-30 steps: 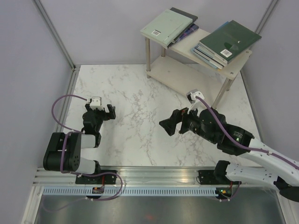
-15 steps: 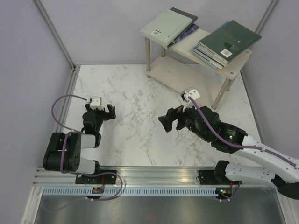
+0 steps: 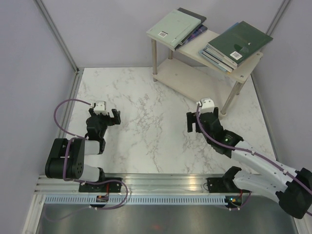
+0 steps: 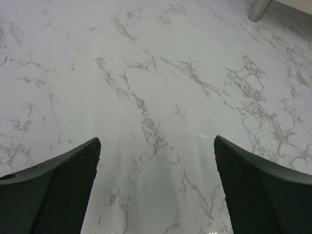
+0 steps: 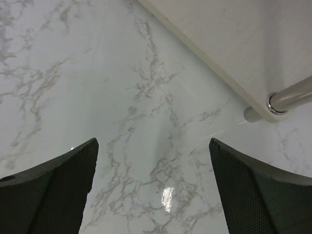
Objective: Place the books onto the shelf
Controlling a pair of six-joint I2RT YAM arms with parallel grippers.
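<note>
The shelf point(image 3: 196, 78) stands at the back right of the marble table, with two stacks of books on its top board. A pale mint book point(image 3: 174, 27) tops the left stack. A dark green book point(image 3: 241, 40) tops the right stack. My left gripper point(image 3: 110, 118) is open over bare marble at the left, with nothing between its fingers point(image 4: 58, 190). My right gripper point(image 3: 196, 121) is also open and holds nothing, hovering just in front of the shelf. The shelf's lower board point(image 5: 229, 44) and one metal leg point(image 5: 288, 100) show in the right wrist view.
Grey walls enclose the table on three sides. A metal rail point(image 3: 161, 181) runs along the near edge beside the arm bases. White marble point(image 3: 141, 122) lies between the two grippers.
My right arm has folded back and swung its gripper right, toward the shelf's near leg. The left arm, the books and the shelf have not moved.
</note>
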